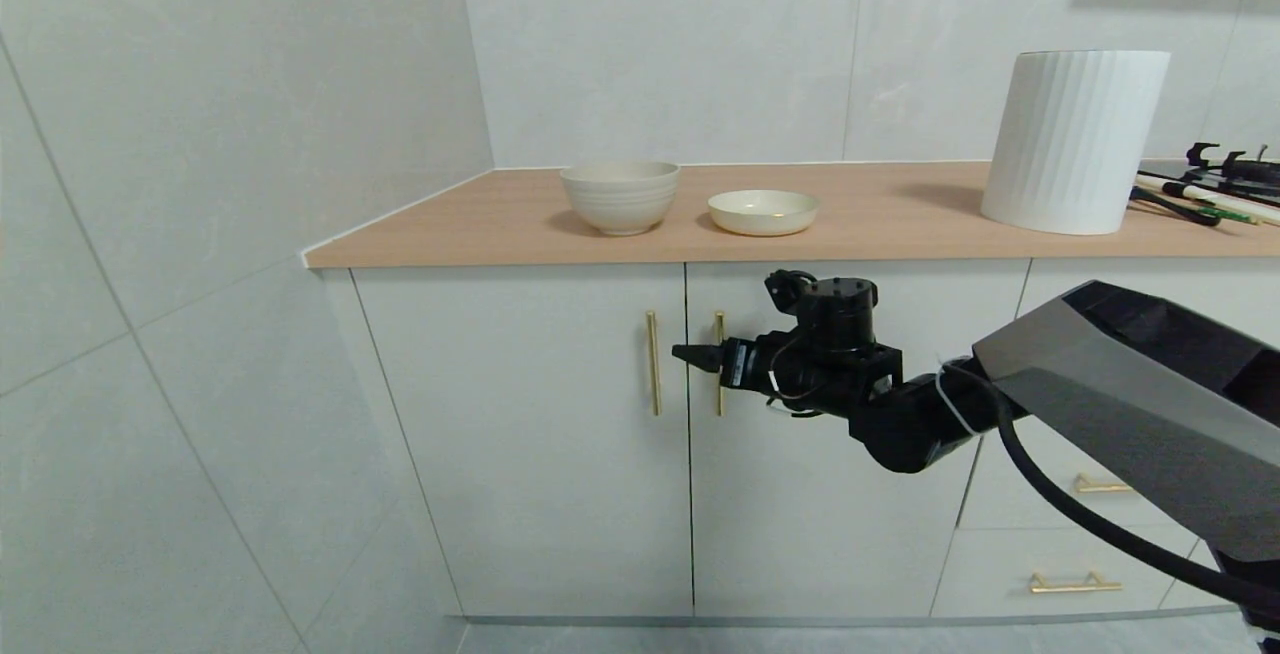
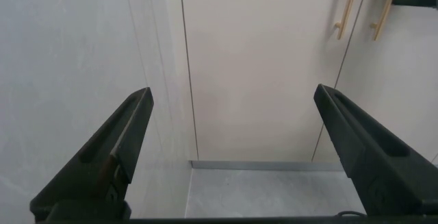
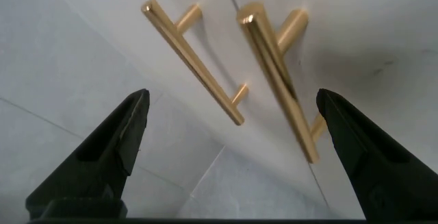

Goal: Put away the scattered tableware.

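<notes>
Brass bar handle of the right white cabinet door stands upright just beyond the right gripper, fingers spread.

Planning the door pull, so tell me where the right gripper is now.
In the head view the right gripper sits below the counter, in front of the cabinet doors, its tips by the right door's gold handle.
</notes>
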Motion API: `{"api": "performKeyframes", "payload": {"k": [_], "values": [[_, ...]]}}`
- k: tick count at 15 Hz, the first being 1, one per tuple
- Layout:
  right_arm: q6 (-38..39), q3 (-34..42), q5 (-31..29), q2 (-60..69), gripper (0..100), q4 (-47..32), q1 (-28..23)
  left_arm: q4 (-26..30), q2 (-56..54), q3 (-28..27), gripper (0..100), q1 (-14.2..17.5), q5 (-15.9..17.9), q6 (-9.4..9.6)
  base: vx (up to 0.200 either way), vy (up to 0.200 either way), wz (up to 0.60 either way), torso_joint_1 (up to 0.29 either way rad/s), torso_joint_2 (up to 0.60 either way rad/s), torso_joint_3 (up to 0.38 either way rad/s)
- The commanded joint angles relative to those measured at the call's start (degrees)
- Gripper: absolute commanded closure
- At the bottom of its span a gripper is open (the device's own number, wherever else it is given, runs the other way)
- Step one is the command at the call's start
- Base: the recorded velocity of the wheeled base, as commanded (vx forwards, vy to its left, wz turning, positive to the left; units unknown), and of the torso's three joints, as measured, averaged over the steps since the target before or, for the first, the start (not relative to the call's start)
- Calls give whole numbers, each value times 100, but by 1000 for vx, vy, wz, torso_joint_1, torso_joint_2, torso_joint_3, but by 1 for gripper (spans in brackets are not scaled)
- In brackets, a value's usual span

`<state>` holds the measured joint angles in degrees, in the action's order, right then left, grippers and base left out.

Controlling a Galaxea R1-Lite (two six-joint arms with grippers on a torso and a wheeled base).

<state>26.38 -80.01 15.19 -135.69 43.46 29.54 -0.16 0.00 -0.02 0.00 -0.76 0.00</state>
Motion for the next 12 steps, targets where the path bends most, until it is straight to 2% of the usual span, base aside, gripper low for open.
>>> {"api": "performKeyframes", "payload": {"k": [1,12], "values": [[-1,-103,-7,-168,0,49,26,-2,0,2,0,0,-4,0,0,0,0,0,0,0],[412,-296,-34,-353,0,110,228,-2,0,2,0,0,-4,0,0,0,0,0,0,0]]}}
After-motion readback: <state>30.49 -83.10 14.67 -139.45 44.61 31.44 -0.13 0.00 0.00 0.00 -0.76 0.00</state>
